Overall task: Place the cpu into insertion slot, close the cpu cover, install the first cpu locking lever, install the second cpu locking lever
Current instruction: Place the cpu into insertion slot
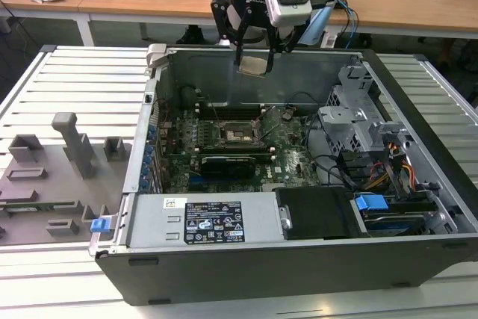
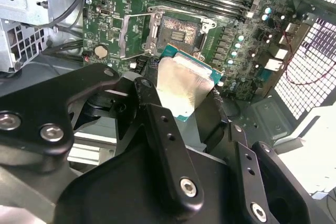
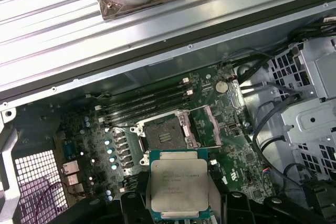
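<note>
The gripper (image 1: 254, 56) hangs in the upper middle of the exterior view, above the back wall of the open computer case (image 1: 299, 270). It is closed most of the way, just wide enough to pinch the chip (image 1: 255, 65) between its two black fingers (image 2: 157, 114). The chip lies flat, shiny side up, up in the air and not touching the board. It looks small, thin, light and stiff. Its smooth metal top could slip, and I think the underside is easy to hurt, so the bare side edges are the best place to hold it. That looks like where the fingers press now. Both wrist views show the chip (image 3: 178, 184) near the camera, with the slot (image 3: 163, 139) beyond it, empty and dark in the middle. The cover (image 3: 207, 125) is flipped open just beside the slot. In the exterior view the slot (image 1: 240, 134) sits on the green board (image 1: 291, 158) in the middle of the frame, well below the chip. The case rests on a grey ribbed worktop (image 1: 75, 80).
</note>
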Robot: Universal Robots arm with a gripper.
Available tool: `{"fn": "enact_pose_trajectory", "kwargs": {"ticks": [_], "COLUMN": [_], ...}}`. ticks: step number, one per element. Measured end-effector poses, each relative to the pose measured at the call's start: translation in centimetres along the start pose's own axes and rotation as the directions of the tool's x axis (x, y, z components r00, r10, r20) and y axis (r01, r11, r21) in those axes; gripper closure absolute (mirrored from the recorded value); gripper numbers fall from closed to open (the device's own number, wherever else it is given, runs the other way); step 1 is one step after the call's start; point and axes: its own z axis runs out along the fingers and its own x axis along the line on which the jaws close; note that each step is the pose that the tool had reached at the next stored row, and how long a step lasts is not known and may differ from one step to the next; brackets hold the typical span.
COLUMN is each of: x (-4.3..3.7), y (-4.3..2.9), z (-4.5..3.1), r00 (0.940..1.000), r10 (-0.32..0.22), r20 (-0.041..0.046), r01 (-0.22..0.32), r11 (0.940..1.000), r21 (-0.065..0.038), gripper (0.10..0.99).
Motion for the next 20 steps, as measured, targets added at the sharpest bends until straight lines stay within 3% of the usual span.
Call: {"fn": "enact_pose_trajectory", "kwargs": {"ticks": [20], "x": [0.00], "y": [0.00], "z": [0.00], "r00": [0.9945], "r10": [0.104], "r20": [0.0092], "r01": [-0.104], "r11": [0.9946], "r21": [-0.003], "gripper": [0.557]}}
